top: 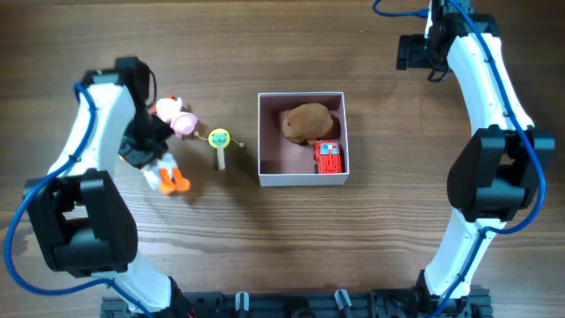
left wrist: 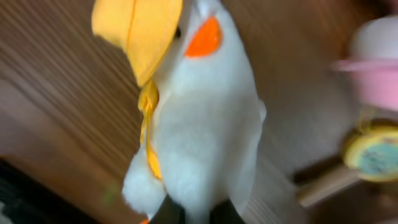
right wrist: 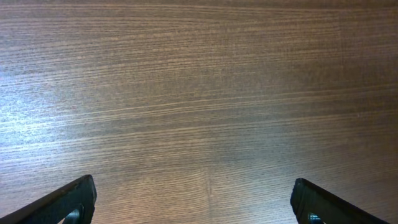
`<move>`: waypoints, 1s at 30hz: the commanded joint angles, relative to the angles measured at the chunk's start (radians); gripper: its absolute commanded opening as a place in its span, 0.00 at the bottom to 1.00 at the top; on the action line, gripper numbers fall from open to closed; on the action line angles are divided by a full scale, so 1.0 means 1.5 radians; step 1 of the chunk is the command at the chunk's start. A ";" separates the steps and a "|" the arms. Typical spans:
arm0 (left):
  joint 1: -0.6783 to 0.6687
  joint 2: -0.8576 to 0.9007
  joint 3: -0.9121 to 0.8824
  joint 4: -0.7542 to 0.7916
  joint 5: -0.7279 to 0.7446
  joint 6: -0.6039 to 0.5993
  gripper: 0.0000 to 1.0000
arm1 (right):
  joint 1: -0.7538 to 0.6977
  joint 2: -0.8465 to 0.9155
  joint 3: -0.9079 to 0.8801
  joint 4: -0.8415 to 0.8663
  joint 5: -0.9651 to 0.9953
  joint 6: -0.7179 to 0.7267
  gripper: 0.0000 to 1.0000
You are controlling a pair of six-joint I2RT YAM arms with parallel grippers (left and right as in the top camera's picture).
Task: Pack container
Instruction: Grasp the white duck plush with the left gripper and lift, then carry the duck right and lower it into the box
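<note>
The container (top: 303, 178), a square white box with a dusty pink inside, stands at the table's middle. It holds a brown plush (top: 307, 123) and a red toy (top: 329, 158). My left gripper (top: 152, 152) is shut on a white plush duck (top: 165, 172) with a yellow beak and orange feet, left of the container. In the left wrist view the duck (left wrist: 199, 124) fills the frame, pinched between my fingers (left wrist: 189, 214). My right gripper (top: 415, 49) is open and empty at the far right; its wrist view shows only bare wood between the fingertips (right wrist: 196, 202).
A pink and white plush (top: 177, 115) lies just behind the duck. A small yellow-and-teal toy on a wooden stick (top: 219, 144) lies between the duck and the container; it also shows in the left wrist view (left wrist: 373, 155).
</note>
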 commanded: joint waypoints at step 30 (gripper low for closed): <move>-0.472 0.018 0.219 0.142 0.013 0.198 0.04 | 0.003 -0.023 0.014 0.002 0.011 0.005 0.99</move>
